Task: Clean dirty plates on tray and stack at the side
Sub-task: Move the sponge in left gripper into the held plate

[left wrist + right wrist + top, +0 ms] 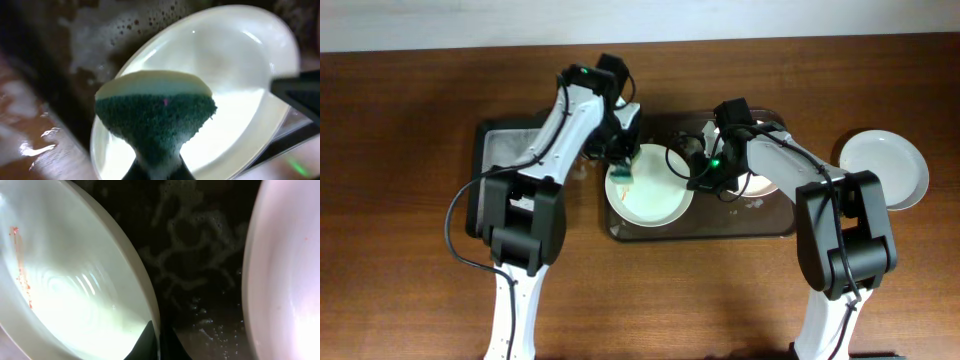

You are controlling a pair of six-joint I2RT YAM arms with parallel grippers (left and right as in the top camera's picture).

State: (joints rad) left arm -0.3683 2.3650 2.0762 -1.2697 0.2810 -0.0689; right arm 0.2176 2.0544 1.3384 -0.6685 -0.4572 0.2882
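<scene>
A white plate point(652, 192) lies at the left end of the dark brown tray point(700, 228). My left gripper point(623, 172) is shut on a green and yellow sponge point(156, 114), held just over this plate point(240, 75) at its left rim. My right gripper point(694, 172) is shut on the plate's right rim; in the right wrist view the fingers point(150, 342) pinch the edge of the plate point(65, 280), which shows thin orange-red smears point(20, 270). A second plate point(765, 183) point(285, 280) lies in the tray beside it, partly under my right arm. A third plate point(885, 168) rests on the table right of the tray.
A smaller black tray point(505, 150) with foam sits at the left, under my left arm. Soapy foam point(195, 250) covers the brown tray's floor between the two plates. The table is dark wood.
</scene>
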